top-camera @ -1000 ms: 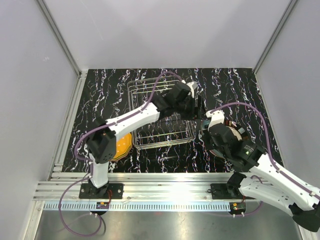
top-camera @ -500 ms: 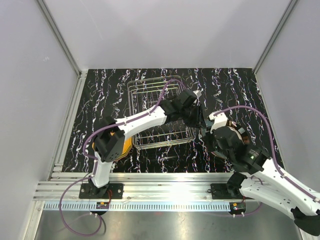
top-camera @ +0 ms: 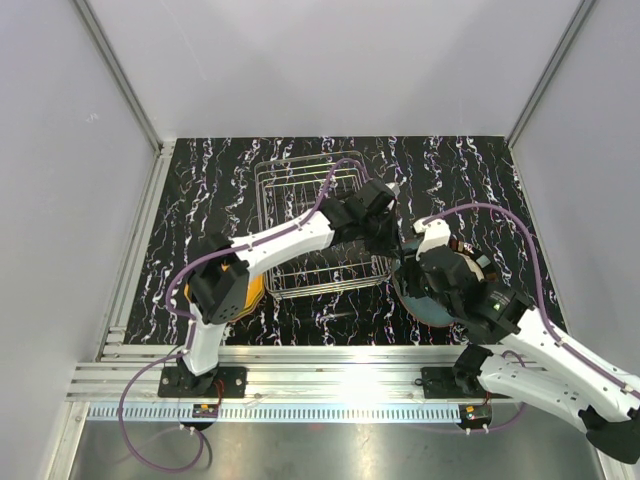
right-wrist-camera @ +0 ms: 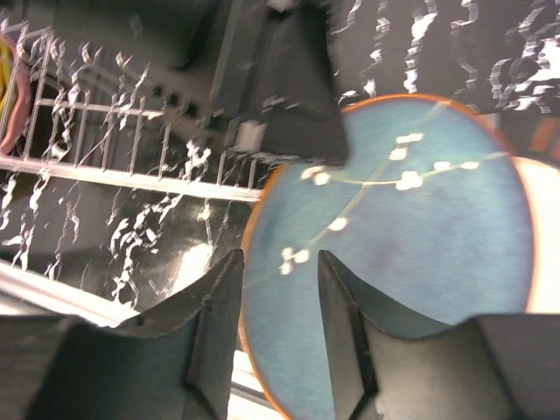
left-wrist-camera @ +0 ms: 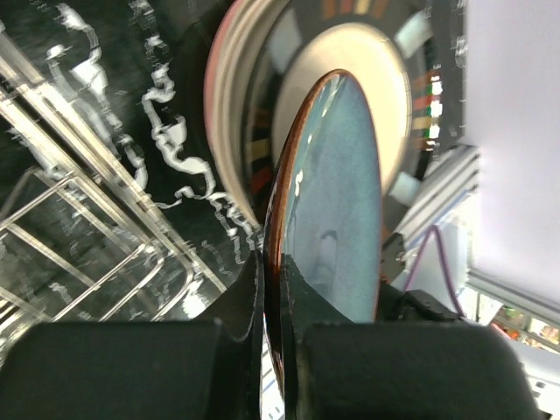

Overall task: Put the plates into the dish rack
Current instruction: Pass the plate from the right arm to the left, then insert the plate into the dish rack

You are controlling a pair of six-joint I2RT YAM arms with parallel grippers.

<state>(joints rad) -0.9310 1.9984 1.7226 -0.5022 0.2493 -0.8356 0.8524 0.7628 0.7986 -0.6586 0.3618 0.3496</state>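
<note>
A light blue plate (left-wrist-camera: 337, 201) with a brown rim stands on edge just right of the dish rack (top-camera: 310, 215). My left gripper (left-wrist-camera: 276, 271) is shut on its rim, reaching across the rack (left-wrist-camera: 87, 245). My right gripper (right-wrist-camera: 280, 280) is open, its fingers (right-wrist-camera: 219, 324) spread in front of the plate, with the blue face showing in the gap. From above, the blue plate (top-camera: 420, 305) shows below both grippers (top-camera: 392, 238) (top-camera: 412, 268). More plates (left-wrist-camera: 254, 105) lie stacked behind it, pink, cream and black.
An orange scalloped plate (top-camera: 248, 290) lies left of the rack, partly under my left arm. Yellow and pink plates (right-wrist-camera: 9, 87) show at the rack's (right-wrist-camera: 105, 122) left side. The stack (top-camera: 470, 262) sits under my right arm. Aluminium rails (top-camera: 330, 365) line the near edge.
My left gripper has closed on the blue plate's rim. My right gripper has opened off the plate, and the plate's blue face now shows below it.
</note>
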